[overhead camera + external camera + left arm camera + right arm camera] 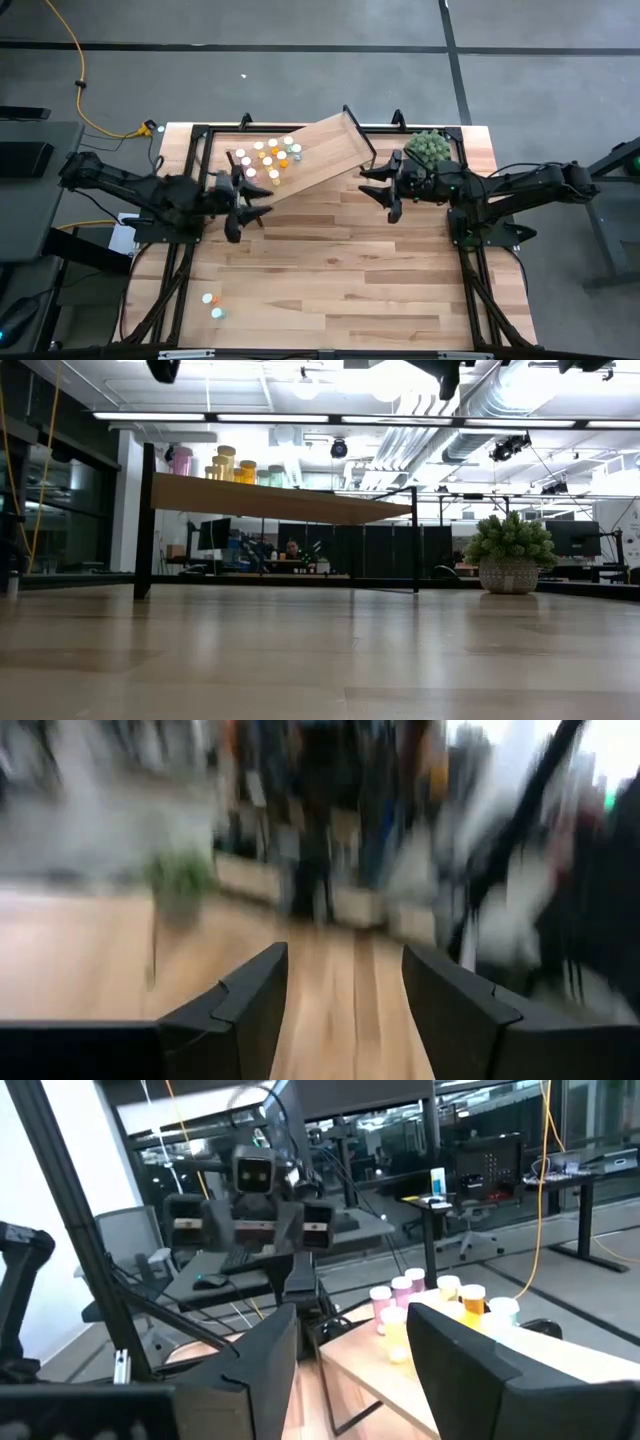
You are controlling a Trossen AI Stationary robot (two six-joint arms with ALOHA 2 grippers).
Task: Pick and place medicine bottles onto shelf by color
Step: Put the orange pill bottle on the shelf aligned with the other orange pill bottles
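Bottles (211, 306) near the table's front-left edge remain, so the left claw (243, 209), fingers apart, should travel from beside the shelf (310, 155) and descend squarely over 1; the right claw (385, 186), also apart, waits.

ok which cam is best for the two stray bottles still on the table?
High view: only it shows the two stray bottles on the tabletop near its front left corner, apart from the cluster on the shelf. Low and both wrist views miss them.

Bright, even light falls from ceiling strip lamps (300, 417), glaring white at twelve o'clock in the low view. The left wrist view is smeared by motion blur. The tabletop (340, 260) shows only soft, faint shadows.
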